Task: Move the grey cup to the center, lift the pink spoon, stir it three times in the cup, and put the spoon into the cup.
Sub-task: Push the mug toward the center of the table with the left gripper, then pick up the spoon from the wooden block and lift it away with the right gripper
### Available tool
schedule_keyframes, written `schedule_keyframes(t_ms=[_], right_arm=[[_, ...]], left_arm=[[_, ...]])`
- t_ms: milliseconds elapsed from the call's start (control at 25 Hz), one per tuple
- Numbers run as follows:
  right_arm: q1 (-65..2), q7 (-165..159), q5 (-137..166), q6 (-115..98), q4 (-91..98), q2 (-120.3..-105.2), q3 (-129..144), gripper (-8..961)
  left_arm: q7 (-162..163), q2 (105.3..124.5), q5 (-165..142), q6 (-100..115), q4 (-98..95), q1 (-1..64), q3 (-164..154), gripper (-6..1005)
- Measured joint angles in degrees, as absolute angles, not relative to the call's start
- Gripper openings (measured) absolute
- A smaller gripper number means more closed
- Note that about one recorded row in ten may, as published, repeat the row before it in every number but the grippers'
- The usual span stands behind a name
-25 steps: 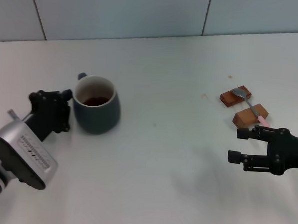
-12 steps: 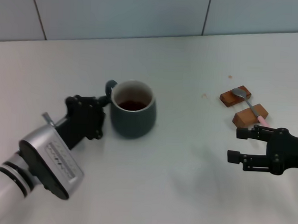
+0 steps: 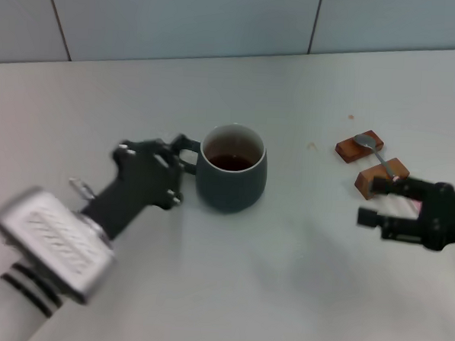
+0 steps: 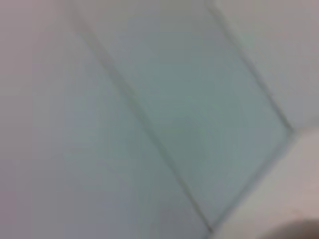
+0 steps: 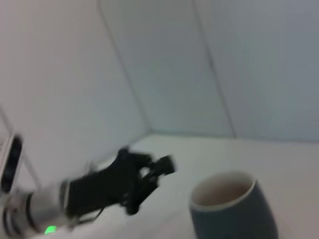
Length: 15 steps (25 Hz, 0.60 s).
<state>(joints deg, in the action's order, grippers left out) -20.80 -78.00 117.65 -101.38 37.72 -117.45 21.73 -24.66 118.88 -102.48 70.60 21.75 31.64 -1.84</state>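
The grey cup stands near the middle of the table, with dark liquid inside and its handle turned toward my left gripper. That gripper is nearly closed and holds the cup by the handle. The pink spoon lies across two brown blocks at the right. My right gripper is open and empty, just in front of the nearer block. The right wrist view shows the cup and, farther off, the left gripper.
The table is white, with a tiled wall behind it. A few small brown specks lie between the cup and the blocks. The left wrist view shows mostly the wall.
My left gripper has moved right, and the cup has slid with it from the left side to near the centre. My right gripper has shifted slightly toward the blocks.
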Motion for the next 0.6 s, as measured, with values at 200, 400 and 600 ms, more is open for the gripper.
schedule_keyframes(t_ms=[200, 400, 600], right_arm=[[-16.28, -80.44, 108.21, -102.78, 37.5, -117.49, 20.54, 836], [-12.51, -82.88, 98.77, -105.57, 31.68, -117.01, 14.19, 835], [-8.98, -92.61, 95.19, -102.5, 16.52, -115.05, 1.79, 835]], left_arm=[[-14.85, 118.35, -103.54, 74.38, 20.71, 29.68, -1.89, 90], [5.73, 118.22, -113.7, 75.61, 12.41, 28.23, -2.49, 100], [22.01, 118.36, -124.65, 74.82, 3.89, 29.31, -2.51, 178]])
